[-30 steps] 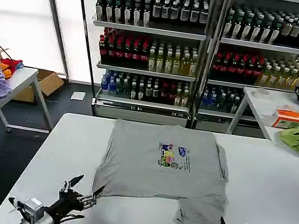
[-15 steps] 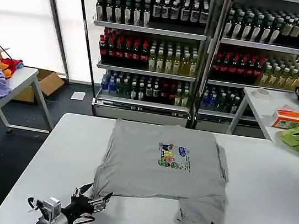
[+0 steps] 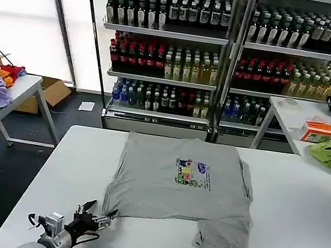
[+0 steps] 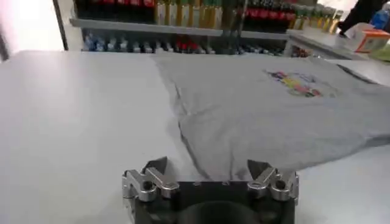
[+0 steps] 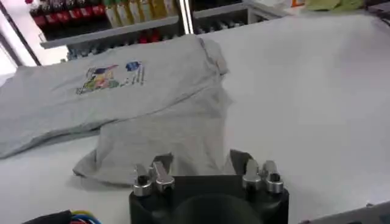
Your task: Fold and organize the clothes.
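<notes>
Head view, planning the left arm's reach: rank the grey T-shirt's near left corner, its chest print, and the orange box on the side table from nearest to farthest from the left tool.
From the left tool, open at the table's near left edge:
1. Grey T-shirt near left corner, just beyond the tool.
2. Chest print, mid-shirt, farther in and to the right.
3. Orange box, on the side table far right.

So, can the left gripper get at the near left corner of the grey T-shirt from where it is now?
Probably yes. The left gripper sits open just before the grey T-shirt corner, low over the white table, and nothing lies between them.
</notes>
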Controlling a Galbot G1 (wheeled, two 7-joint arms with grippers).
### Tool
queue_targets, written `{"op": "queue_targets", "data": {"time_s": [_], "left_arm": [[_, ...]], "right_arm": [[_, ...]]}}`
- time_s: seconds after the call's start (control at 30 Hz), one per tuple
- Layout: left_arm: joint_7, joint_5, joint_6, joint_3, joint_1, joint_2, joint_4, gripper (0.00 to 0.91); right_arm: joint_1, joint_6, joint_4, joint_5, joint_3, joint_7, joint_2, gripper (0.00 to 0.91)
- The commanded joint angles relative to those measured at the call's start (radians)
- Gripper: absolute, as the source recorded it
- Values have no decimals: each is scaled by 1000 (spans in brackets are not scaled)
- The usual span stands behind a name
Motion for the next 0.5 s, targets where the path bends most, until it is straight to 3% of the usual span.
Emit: {"op": "queue_targets", "data": {"time_s": [0.03,0.1,0.37,0.47,0.5], "left_arm": [[-2,-11,4,4,12,-19,21,222],[-2,-3,4,16,23,-25,10,222],[-1,43,-1,40,47,-50,-7,403],[0,52,-2,48,50,-54,-5,393],[2,59,-4,51,50,-57,-4,252]], "right_arm": [[-6,-1,-3,-3,-8,-2,1,0],[-8,2,-3,-1,-6,-1,2,0],[-16,8,-6,1,-5,-3,1,0],[-12,9,-7,2,-4,-3,2,0],[-11,9,-9,2,-3,-4,1,0]]}}
